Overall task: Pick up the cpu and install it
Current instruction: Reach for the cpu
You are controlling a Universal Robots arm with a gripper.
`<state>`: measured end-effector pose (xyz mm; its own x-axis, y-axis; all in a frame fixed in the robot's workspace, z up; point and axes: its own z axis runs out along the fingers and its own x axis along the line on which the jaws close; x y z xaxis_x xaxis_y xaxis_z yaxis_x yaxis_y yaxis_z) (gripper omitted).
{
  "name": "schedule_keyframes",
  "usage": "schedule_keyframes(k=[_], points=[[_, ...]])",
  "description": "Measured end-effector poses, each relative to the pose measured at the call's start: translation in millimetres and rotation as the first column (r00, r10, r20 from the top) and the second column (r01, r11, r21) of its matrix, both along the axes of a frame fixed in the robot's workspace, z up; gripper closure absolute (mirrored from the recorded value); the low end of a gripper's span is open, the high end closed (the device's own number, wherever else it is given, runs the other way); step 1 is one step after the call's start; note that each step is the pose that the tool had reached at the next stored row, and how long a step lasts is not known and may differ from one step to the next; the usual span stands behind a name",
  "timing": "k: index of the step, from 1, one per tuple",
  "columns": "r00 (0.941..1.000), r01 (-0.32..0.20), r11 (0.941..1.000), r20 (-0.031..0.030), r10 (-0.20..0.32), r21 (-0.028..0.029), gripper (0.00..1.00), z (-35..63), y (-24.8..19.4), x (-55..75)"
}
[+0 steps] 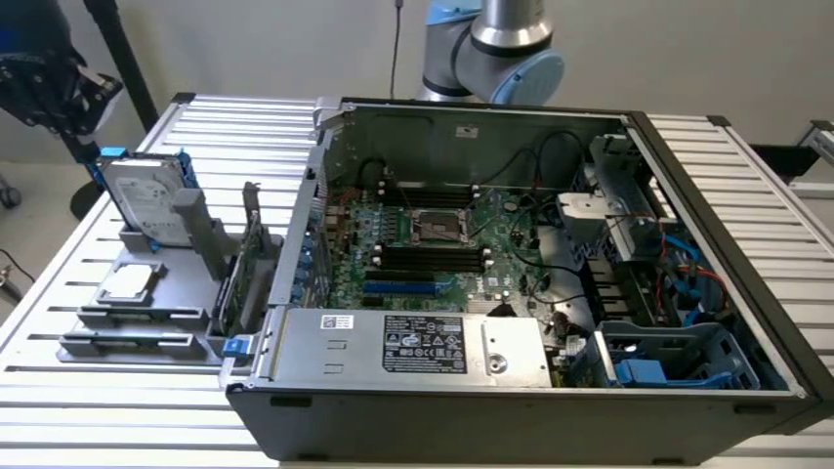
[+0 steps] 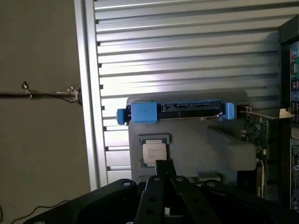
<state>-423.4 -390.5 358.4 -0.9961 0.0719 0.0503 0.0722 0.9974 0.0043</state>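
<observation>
The cpu point(image 1: 127, 283) lies flat, metal top up, in a square recess of a grey holder point(image 1: 183, 278). The holder sits at the exterior view's left, just beside the open computer case point(image 1: 521, 415) and outside it. On the same holder, right behind the cpu, a hard drive point(image 1: 141, 200) in a blue frame stands on edge.

In the wrist view the tool point(image 2: 163, 164) hangs over the holder. Its dark fingers are drawn together into a single tip and there is nothing between them. That tip hangs well above the holder and does not touch it. The arm point(image 1: 502, 44) rises behind the case, grey with pale blue caps.

Inside the case the motherboard lies flat, with a metal-framed socket point(image 1: 440, 227) near its middle and black slots on either side.

Everything rests on the bench point(image 1: 769, 195) — a top of ribbed aluminium slats that catch the light. Behind it is a plain pale wall point(image 1: 261, 49). Past the bench edge the wrist view shows a dull brown floor point(image 2: 42, 163) crossed by a thin cable point(image 2: 46, 94).
</observation>
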Motion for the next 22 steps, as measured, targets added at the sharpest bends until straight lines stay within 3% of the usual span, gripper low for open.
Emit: schedule_keyframes(k=[4,7,10,13,15,16,17,22], points=[[1.0000,-0.002,0.9999,-0.0019,0.002,-0.0117,0.89,-1.9,0.0,-12.8],[0.9999,-0.013,0.9997,-0.0028,0.013,-0.0212,0.89,-2.6,0.0,-15.5],[0.9992,-0.039,0.9990,-0.0029,0.039,-0.0232,0.89,-3.4,-0.1,-15.9],[0.9979,-0.064,0.9977,0.0057,0.064,-0.0236,0.89,-4.1,0.0,-16.8],[0.9972,-0.070,0.9972,0.0230,0.070,-0.0247,0.89,-4.1,0.0,-17.5],[0.9969,-0.071,0.9973,0.0329,0.071,-0.0219,0.89,-4.2,0.0,-18.3],[0.9967,-0.070,0.9973,0.0387,0.071,-0.0191,0.89,-4.1,0.0,-19.1],[0.9967,-0.071,0.9973,0.0390,0.071,-0.0191,0.89,-4.2,0.0,-19.2]])
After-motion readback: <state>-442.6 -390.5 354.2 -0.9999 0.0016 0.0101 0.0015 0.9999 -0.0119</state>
